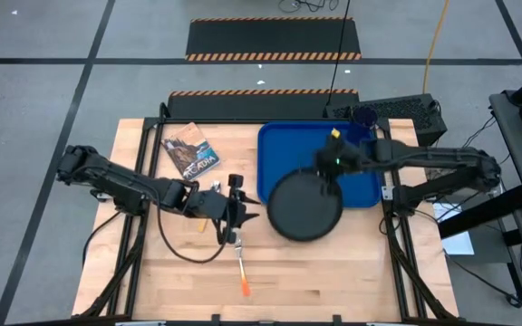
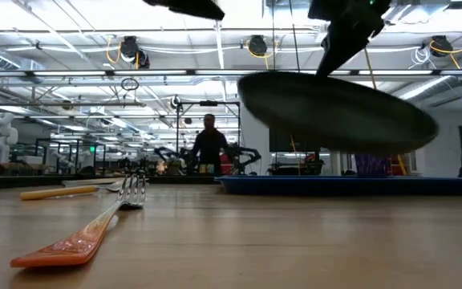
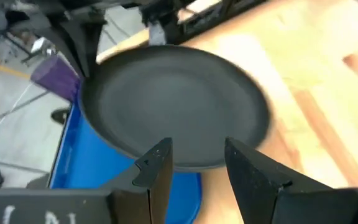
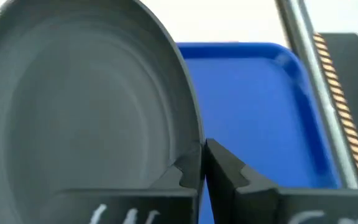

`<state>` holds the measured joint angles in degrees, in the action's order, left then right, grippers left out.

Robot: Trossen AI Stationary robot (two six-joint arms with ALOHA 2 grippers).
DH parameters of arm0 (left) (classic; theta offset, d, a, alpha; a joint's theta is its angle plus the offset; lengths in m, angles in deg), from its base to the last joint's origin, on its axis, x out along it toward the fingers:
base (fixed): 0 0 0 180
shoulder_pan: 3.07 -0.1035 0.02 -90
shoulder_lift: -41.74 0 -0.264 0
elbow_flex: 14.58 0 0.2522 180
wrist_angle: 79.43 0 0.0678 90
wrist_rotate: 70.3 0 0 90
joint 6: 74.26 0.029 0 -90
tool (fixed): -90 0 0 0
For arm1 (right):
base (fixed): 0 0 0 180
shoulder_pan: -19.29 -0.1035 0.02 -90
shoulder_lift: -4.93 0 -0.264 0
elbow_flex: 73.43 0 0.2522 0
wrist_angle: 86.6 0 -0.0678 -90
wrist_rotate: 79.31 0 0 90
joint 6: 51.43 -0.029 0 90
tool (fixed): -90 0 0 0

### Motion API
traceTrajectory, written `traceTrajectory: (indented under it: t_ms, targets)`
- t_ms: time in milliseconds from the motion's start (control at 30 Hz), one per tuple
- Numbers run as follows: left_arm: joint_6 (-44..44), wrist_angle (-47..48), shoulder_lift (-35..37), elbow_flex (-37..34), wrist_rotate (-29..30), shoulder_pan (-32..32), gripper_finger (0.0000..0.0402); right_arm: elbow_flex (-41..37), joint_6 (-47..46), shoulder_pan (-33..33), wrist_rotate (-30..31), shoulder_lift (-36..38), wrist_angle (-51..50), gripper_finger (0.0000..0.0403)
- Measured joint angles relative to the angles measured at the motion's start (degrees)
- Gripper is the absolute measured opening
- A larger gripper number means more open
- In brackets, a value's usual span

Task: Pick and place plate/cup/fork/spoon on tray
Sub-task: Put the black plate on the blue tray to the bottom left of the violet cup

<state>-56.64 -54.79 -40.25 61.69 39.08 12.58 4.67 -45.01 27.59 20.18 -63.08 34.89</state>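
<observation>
While clamped at its rim, plate [image 1: 304,210] hangs clear of the table, tilted, half over the tray's near edge and half over bare wood. Pinched by right gripper [image 4: 202,163], jaws pressed onto the rim with the plate's bowl spreading to one side of them and blue tray [image 1: 284,149] floor on the other. Seen from table height as a dark disc [image 2: 337,110] floating above the tray [image 2: 351,184], not touching it.

Ahead of the left gripper [image 3: 194,163], jaws spread with nothing between them, lies that same plate [image 3: 176,106], and beyond it a purple cup [image 3: 58,76] by the tray's far side. From above, cup [image 1: 364,116] sits in the tray's far corner.

Just below the left jaws on the table: fork [image 1: 241,264], orange handle toward the table's front edge, tines toward the gripper; close up in the low view as fork [image 2: 87,229] flat on the wood. Beside it, another orange-yellow handle [image 2: 58,192], probably the spoon, its head hidden. Booklet [image 1: 189,151] well off beyond the left arm.

Judged so far: only the cup set down on the tray. Plate mid-carry, nearly there. Left to do: lower and release plate, then fork and spoon.
</observation>
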Motion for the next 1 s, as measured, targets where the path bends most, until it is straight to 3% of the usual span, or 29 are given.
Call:
traceTrajectory:
  t_ms: [233, 533, 1000]
  targets:
    - [-1.7, 0.3, 0.1, 0.0, 0.0, -3.0, 0.0149, 0.0, 5.9, 15.7, -1.4, 0.0, -1.7, 0.0000]
    - [-3.1, -0.1, 0.1, 0.0, 0.0, -4.1, 0.0149, -0.1, 10.6, 33.0, -10.8, -1.5, -1.5, 0.0000]
    - [-4.7, 0.0, 0.1, 0.0, -1.9, -4.0, 0.0149, -0.1, 16.1, 36.4, -11.2, -8.4, -1.4, 0.0000]
